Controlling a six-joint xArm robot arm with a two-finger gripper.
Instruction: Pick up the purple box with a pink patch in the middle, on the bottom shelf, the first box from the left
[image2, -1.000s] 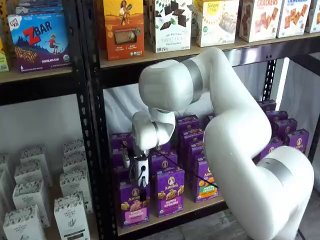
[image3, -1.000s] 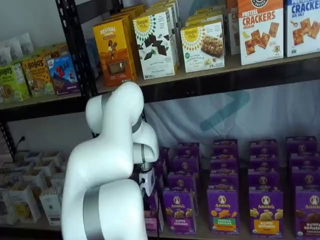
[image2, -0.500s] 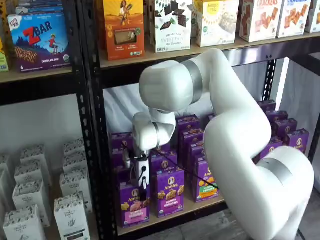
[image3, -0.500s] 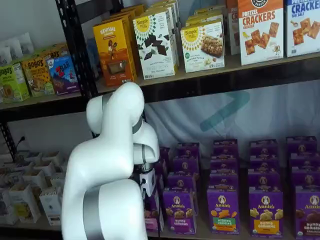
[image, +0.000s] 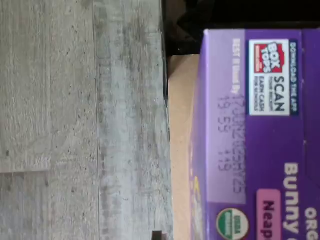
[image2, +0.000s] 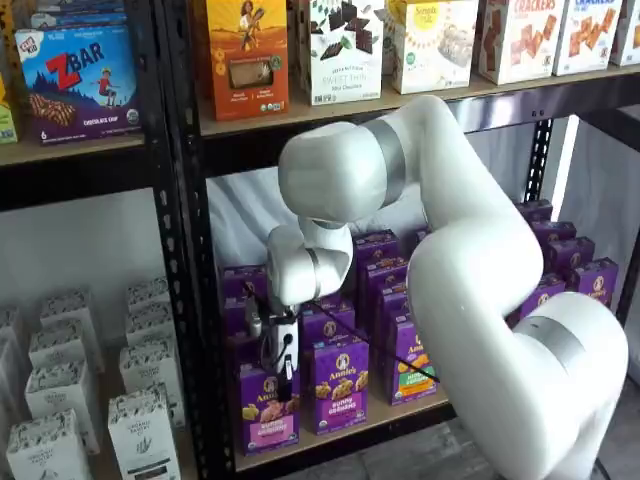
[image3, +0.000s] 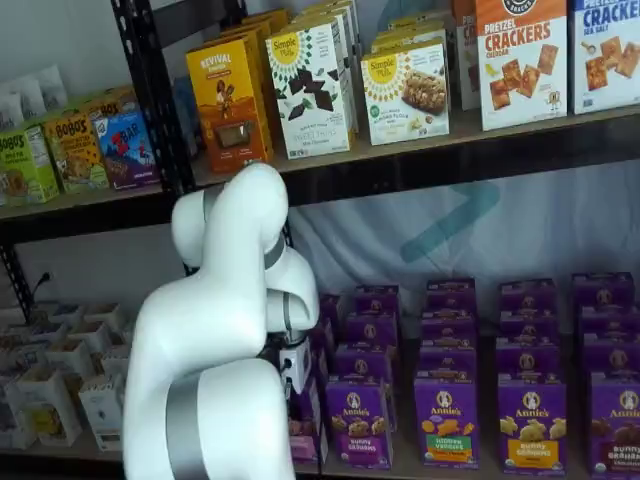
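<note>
The purple box (image2: 264, 412) with the pink patch stands at the front left end of the bottom shelf (image2: 380, 419). In a shelf view the gripper (image2: 285, 377) hangs from the white wrist right at the box's top front edge, its black fingers overlapping the upper part of the box. No gap or grip shows plainly. In a shelf view the arm hides most of the box (image3: 303, 432) and the gripper (image3: 296, 380) shows side-on. The wrist view shows the box's top panel and pink label (image: 260, 150) close up, with the tan shelf board (image: 181, 150) beside it.
More purple Annie's cartons (image2: 340, 385) stand in rows right of and behind the box. A black rack post (image2: 185, 260) stands just left of it. White cartons (image2: 140, 430) fill the neighbouring bay. Grey plank floor (image: 75, 125) lies in front of the shelf.
The gripper has stayed at the same height, and its black fingers still reach over the top front of the purple box. The box has not visibly moved.
</note>
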